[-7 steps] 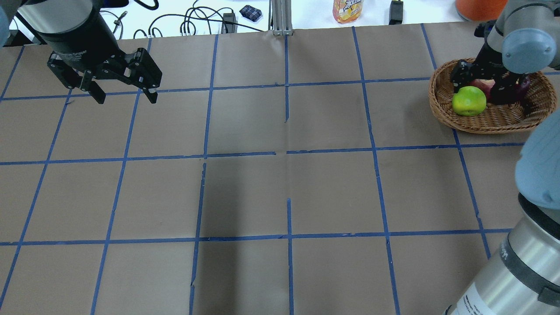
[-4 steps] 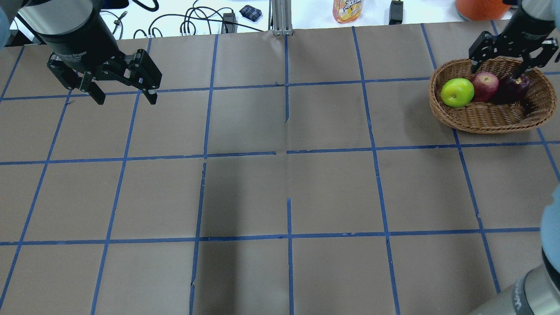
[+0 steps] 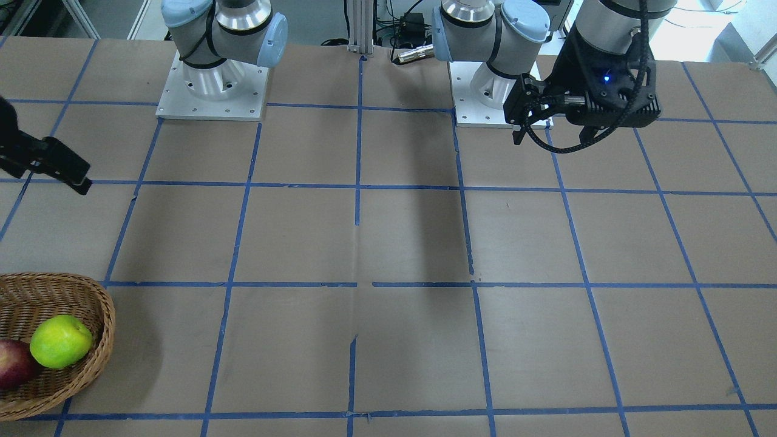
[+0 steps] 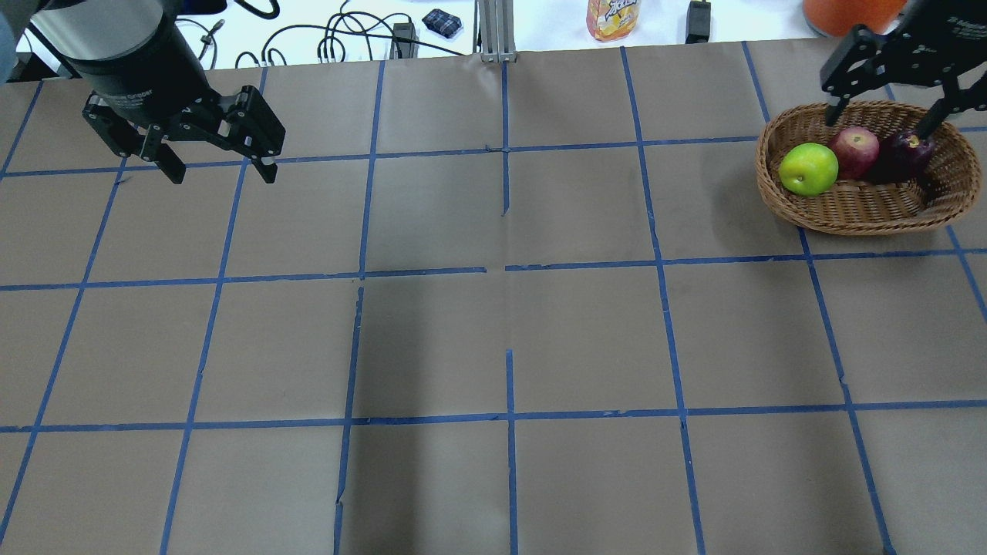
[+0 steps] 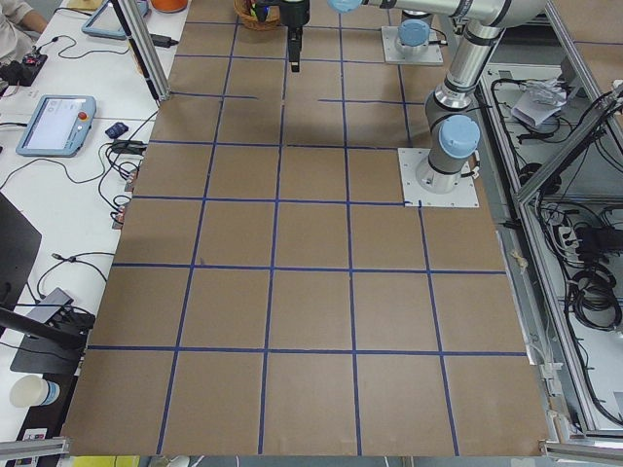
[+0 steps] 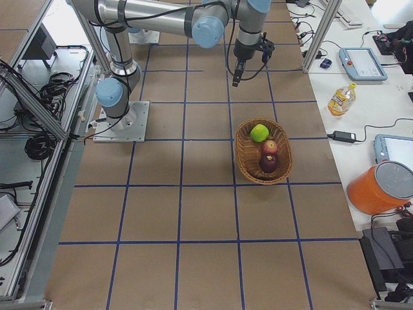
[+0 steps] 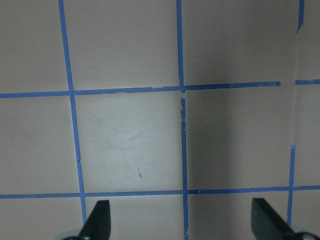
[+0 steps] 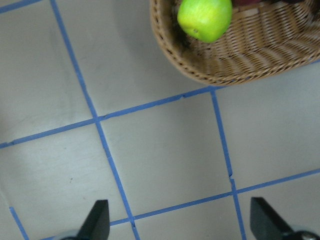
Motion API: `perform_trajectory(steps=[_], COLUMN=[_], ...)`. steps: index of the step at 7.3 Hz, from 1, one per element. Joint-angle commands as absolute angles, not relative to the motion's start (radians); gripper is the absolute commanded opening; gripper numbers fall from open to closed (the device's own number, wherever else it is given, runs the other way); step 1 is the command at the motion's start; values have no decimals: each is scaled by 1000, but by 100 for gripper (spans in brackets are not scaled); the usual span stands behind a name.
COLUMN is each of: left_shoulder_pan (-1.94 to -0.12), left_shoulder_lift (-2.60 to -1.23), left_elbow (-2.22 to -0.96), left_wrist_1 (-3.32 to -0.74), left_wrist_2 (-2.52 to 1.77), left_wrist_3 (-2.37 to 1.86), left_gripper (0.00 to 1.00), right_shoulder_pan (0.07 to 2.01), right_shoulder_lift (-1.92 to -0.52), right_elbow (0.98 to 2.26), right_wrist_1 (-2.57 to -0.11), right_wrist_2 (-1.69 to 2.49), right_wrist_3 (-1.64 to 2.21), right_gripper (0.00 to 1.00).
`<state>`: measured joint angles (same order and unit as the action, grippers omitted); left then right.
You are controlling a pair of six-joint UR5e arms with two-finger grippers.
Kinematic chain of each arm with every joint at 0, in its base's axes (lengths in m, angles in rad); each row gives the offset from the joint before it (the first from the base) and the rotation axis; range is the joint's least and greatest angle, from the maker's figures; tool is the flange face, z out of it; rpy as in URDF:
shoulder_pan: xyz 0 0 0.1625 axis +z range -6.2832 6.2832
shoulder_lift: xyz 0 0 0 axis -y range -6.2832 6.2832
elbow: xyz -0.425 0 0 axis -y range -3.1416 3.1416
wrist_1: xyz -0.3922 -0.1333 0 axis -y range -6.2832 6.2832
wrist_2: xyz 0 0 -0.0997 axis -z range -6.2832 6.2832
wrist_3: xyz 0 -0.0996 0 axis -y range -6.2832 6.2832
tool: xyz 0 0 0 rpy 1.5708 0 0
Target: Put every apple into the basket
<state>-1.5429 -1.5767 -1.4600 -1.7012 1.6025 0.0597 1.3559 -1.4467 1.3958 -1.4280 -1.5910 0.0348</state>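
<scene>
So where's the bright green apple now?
Overhead view, far right: the bright green apple lies inside the oval wicker basket, at its left end, beside the round red apple.

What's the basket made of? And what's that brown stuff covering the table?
The basket looks like woven wicker, light brown: its crossing strands show. The table seems covered in dull brown paper, judging by its seams, with blue tape stuck on in lines.

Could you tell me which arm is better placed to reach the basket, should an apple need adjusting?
The right: the right gripper hangs open, raised near the basket that holds the apples; the left gripper, also open, is toward the opposite end of the table.
</scene>
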Motion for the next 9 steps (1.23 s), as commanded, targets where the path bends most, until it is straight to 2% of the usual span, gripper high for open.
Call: perform_trajectory(steps=[1,9], left_shoulder_pan=[-1542,-1540], left_shoulder_lift=[-1577,-1591], left_elbow=[-1459,-1450], left_wrist_1=[-1701,-1701], left_wrist_2=[1603,1592], left_wrist_3=[61,49], left_gripper=[100,100], right_shoulder_pan=[1533,1549], right_shoulder_lift=[-1460,-1509], right_elbow=[1439,1477], right_wrist_1=[-1422,-1422], right_wrist_2=[-1591,-1589], right_wrist_3=[139,164], right_gripper=[100,100])
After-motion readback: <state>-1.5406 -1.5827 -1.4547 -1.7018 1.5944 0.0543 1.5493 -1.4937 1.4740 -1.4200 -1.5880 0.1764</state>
